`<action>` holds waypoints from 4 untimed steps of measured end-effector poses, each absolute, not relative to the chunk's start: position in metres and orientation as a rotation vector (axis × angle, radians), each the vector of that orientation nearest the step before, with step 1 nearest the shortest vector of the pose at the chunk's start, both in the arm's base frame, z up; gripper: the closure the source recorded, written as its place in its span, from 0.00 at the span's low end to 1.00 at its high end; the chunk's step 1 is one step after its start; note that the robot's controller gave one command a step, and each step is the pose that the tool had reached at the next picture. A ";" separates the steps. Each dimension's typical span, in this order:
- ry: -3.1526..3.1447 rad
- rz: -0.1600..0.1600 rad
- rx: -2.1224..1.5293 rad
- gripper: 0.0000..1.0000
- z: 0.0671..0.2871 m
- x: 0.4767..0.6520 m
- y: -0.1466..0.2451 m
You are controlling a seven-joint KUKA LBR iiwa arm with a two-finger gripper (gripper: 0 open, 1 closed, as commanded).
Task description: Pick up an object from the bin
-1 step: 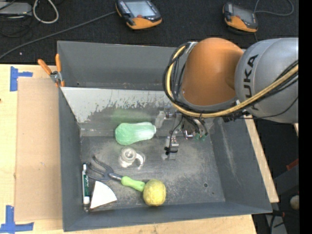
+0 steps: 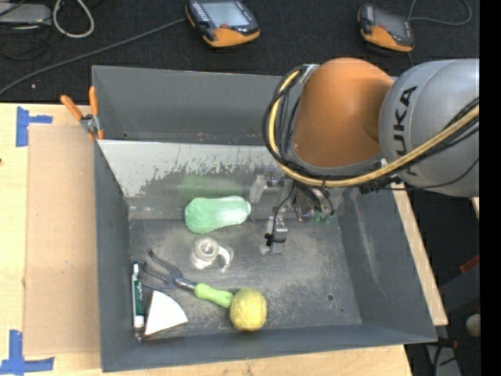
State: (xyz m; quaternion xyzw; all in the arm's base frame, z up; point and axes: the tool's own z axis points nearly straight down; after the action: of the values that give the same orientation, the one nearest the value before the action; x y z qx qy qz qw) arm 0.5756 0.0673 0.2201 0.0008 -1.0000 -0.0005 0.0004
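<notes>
1. Judging from how the things lie, the pick is not yet done: every thing that I can see rests on the floor of the bin (image 2: pixel 188 108), and nothing is lifted.
2. The claw (image 2: pixel 274 238) hangs under the orange wrist cover (image 2: pixel 340 116), low over a bare part of the floor, a little toward the right wall from the bin's middle.
3. How far the claw is open I cannot tell from this angle. I see no thing in it, and it appears to touch none of the things. Whether it touches the floor I also cannot tell.
4. The nearest thing is a pale green soft lump (image 2: pixel 217 214), near the middle of the bin and just beside the claw on the left-wall side. In my judgement it is the likely target, but the claw is not around it.
5. A small clear round piece (image 2: pixel 207 253) lies near the lump, toward the bin's lower edge.
6. Well apart from the claw, along the lower edge and in the lower left corner, lie a small rake with a green handle (image 2: pixel 184 282), a yellow ball (image 2: pixel 247 309), a white triangular piece (image 2: pixel 164 313) and a green pen (image 2: pixel 138 296) against the left wall.
7. Nearly all the work is left: placing the claw over one thing, closing on it and lifting it.
</notes>
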 end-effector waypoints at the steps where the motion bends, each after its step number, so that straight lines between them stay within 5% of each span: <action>1: -3.144 -0.003 -0.080 0.00 0.165 0.590 0.098; 2: -3.143 0.000 -0.052 0.00 0.135 0.537 0.107; 3: -3.141 -0.003 -0.052 0.00 0.113 0.529 0.110; 4: -3.136 -0.001 -0.046 0.00 0.153 0.545 0.080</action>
State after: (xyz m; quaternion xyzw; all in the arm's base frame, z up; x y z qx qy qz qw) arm 0.5452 0.0800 0.1528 -0.0147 -0.9999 -0.0002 0.0027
